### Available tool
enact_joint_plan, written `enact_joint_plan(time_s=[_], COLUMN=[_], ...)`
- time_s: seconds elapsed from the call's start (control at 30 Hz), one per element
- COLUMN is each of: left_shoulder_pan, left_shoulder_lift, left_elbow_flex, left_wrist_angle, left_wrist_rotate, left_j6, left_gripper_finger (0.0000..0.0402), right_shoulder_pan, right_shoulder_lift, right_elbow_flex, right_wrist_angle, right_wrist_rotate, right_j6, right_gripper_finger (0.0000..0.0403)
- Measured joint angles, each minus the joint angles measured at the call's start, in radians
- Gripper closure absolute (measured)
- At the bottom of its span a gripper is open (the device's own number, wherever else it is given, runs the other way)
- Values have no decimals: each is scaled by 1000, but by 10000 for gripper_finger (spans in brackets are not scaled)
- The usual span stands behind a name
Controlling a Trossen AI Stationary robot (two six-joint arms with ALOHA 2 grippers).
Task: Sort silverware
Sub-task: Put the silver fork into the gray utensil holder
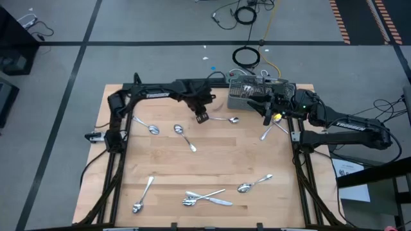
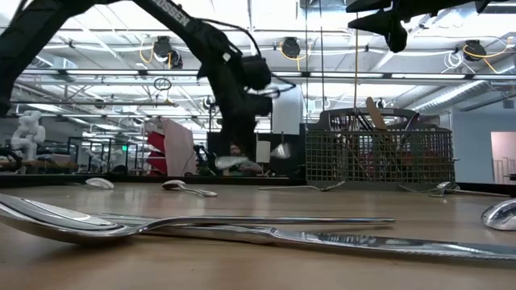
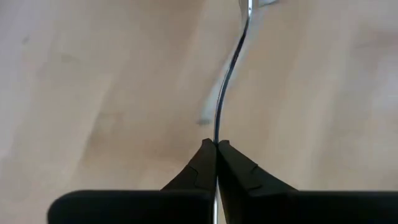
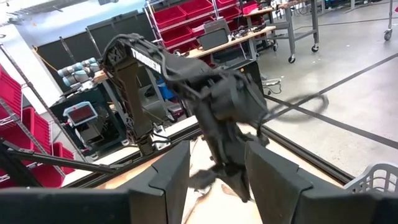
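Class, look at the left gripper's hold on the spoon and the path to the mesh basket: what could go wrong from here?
1. The left gripper is shut on the thin handle end of the spoon, so it may swing or slip out.
2. The right gripper hangs beside the basket, so the arms might collide there.

We note bright ceiling lights (image 2: 292,47) glaring in the low view; the nearest spoon (image 2: 121,225) reads sharp, and the tabletop (image 3: 93,93) soft.
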Motion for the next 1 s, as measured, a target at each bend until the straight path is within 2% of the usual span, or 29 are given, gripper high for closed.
enact_joint_plan(time_s=[0.1,0.23,0.37,0.47,0.6,0.67,0.83,1.0], left_shoulder_pan=[14,43,75,84,62,35,-64,-162], left_shoulder_lift=[-58,-135,-233,-305,-377,-396,-407,-405], left_elbow_flex=[1,1,1,1,3,3,3,3], left_wrist_angle=[1,4,49,144,381,501,727,741], left_wrist_rotate=[90,109,188,288,429,459,446,291], left_j6=[-2,-16,-28,-37,-132,-189,-264,-264], left_gripper_finger=[398,399,400,400,401,401,401,401], right_shoulder_pan=[0,0,0,3,21,33,72,92], right_shoulder_lift=[0,0,0,1,15,32,106,172], right_elbow_flex=[0,0,0,0,0,-1,-1,-1], right_wrist_angle=[0,-1,-1,-1,27,88,363,524], right_wrist_rotate=[0,-1,-5,-5,-6,-30,-136,-130], right_j6=[11,21,36,50,57,65,18,-44], right_gripper_finger=[257,257,257,257,257,257,257,252])
